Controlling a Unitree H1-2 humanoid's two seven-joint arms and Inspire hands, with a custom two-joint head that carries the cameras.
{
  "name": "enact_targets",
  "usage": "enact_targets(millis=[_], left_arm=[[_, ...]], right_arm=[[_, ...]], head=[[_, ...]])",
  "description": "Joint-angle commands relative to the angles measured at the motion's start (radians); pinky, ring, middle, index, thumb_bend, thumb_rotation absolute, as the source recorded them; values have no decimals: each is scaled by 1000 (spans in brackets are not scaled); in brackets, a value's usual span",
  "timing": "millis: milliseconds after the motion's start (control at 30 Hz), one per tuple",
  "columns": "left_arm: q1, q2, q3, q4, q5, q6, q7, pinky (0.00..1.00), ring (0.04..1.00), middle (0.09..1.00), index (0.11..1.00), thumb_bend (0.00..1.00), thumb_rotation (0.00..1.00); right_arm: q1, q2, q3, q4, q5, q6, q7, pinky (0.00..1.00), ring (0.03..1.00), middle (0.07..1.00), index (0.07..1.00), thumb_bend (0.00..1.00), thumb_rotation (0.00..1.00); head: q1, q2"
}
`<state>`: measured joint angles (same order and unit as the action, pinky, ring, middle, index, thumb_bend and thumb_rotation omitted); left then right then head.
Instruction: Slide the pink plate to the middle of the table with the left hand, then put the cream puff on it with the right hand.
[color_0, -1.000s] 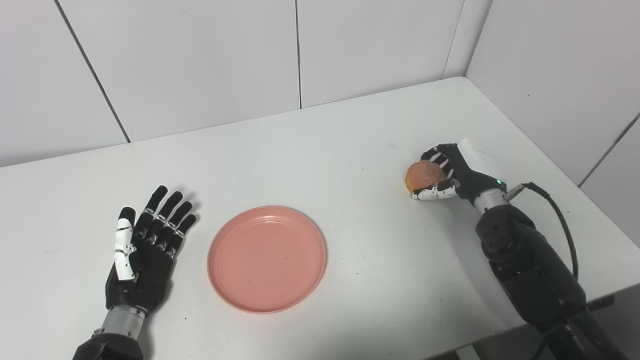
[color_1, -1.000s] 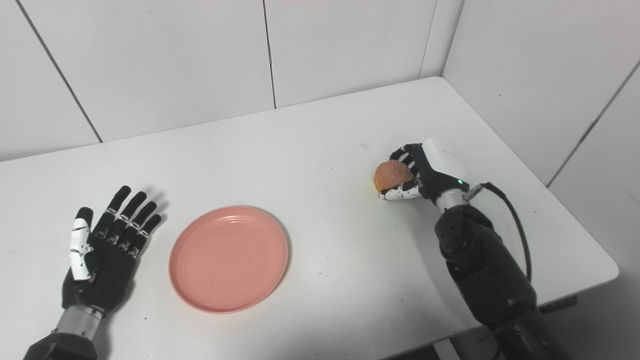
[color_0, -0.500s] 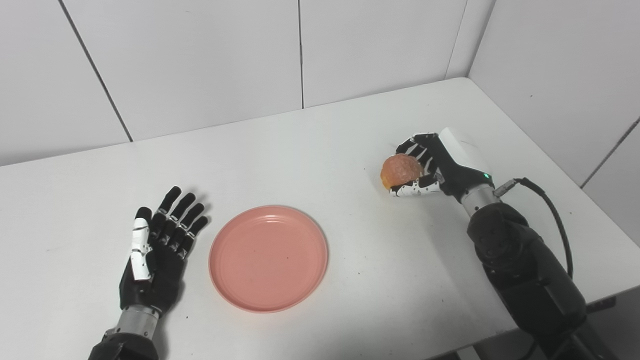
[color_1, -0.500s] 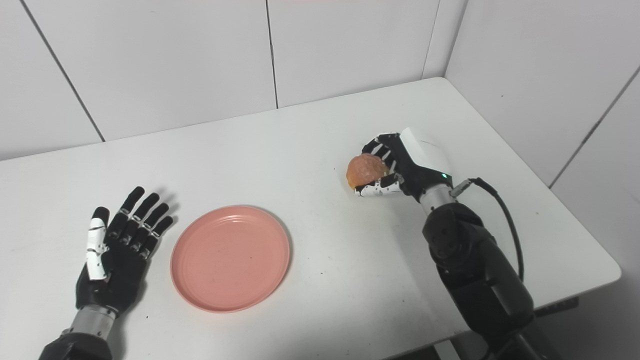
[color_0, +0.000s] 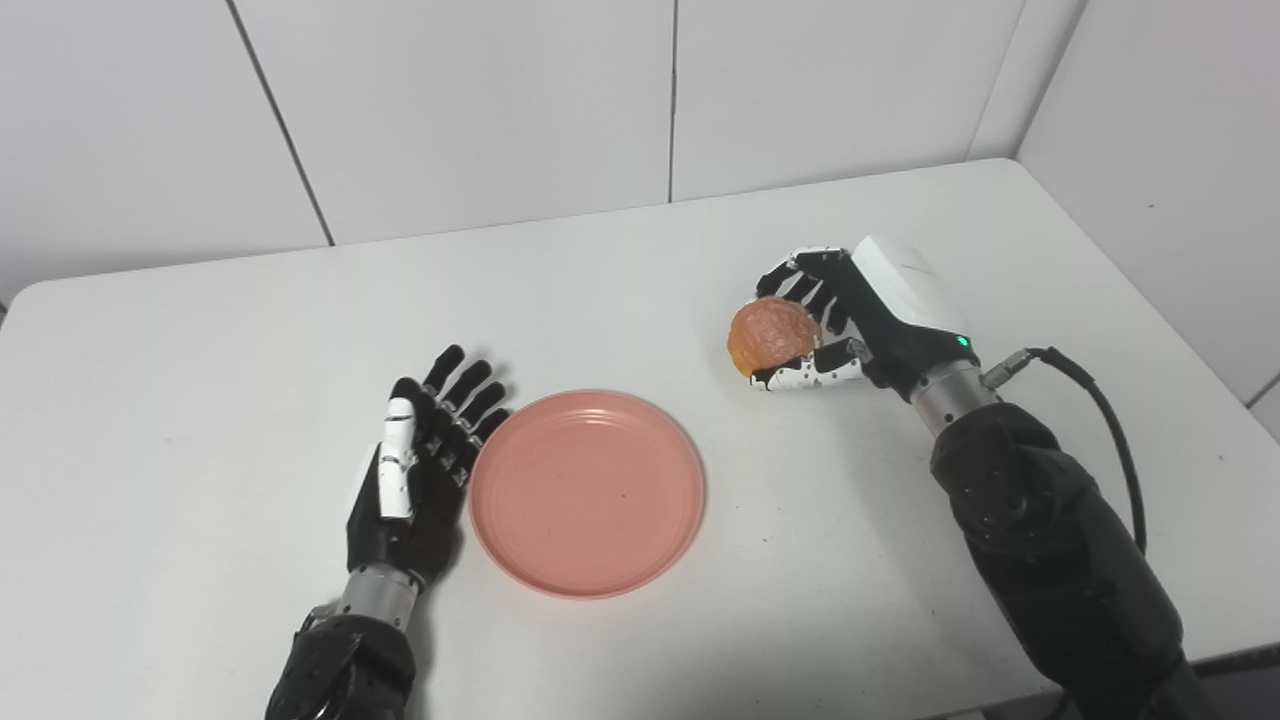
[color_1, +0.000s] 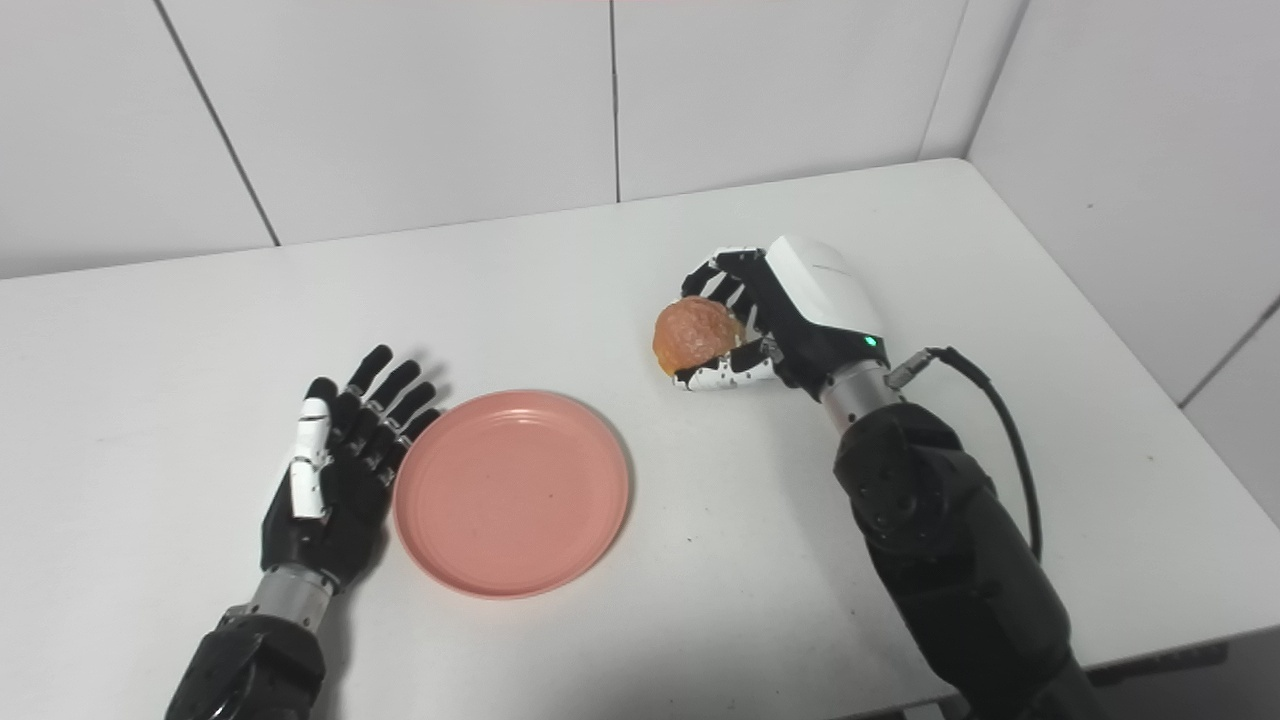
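The round, shallow pink plastic plate (color_0: 587, 493) lies flat on the white table (color_0: 200, 330), a little left of the table's middle and toward the near edge; the black left hand (color_0: 418, 480) is held beside it, fingers spread and holding nothing, its fingertips just at the plate's left rim, though I cannot tell whether they actually touch; the right hand (color_0: 845, 315), black with a white back shell, is curled around the round, golden-brown cream puff (color_0: 768, 336), fingers above and thumb below, carried near the plate's far right side but well clear of it.

The puff looks soft; too firm a squeeze could crush it, too loose a hold could let it roll out before it is over the plate; from where it sits, a drop now would land on bare table, not on pink. If the left hand pushes while the right hand comes in, the plate could shift under the puff and the release could catch the raised rim and tip off. A push through the fingertips alone, high on the rim, might ride over the lip or spin the plate instead of sliding it.

Room is generous: bare white surface lies between the plate and the puff and all along the back toward the grey panelled wall (color_0: 480, 100); the near table edge is the closest hazard for the plate; the right forearm's black cable (color_0: 1105, 400) loops toward the right edge, clear of the path.
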<state>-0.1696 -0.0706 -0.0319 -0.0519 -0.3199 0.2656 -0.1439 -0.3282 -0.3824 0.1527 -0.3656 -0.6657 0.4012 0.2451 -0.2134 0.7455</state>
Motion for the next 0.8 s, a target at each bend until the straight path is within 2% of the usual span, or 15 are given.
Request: enact_targets(millis=[0, 133, 400, 633, 767], left_arm=[[26, -12, -13, 12, 30, 48, 30, 872, 875, 888, 890, 418, 1000], [23, -30, -26, 9, 52, 48, 46, 873, 873, 885, 882, 421, 1000], [10, -68, -47, 23, 97, 40, 78, 860, 861, 876, 872, 433, 1000], [0, -90, -52, 39, 115, 23, 81, 852, 856, 869, 863, 422, 1000], [-4, -98, -48, 45, 122, 24, 85, 841, 849, 860, 858, 429, 1000]], right_arm=[[-37, -6, 5, -17, -5, -55, -13, 339, 415, 486, 555, 521, 0], [-59, 13, 39, 9, 17, -108, -15, 335, 416, 493, 567, 517, 0], [-90, 56, 96, 49, 20, -151, -13, 325, 407, 482, 555, 532, 0], [-100, 93, 144, 94, 10, -178, -5, 328, 406, 484, 564, 533, 25], [-104, 116, 168, 119, 16, -192, -6, 340, 420, 494, 565, 536, 2]], head=[[18, 3], [68, 10], [198, 26], [255, 33], [266, 35]])
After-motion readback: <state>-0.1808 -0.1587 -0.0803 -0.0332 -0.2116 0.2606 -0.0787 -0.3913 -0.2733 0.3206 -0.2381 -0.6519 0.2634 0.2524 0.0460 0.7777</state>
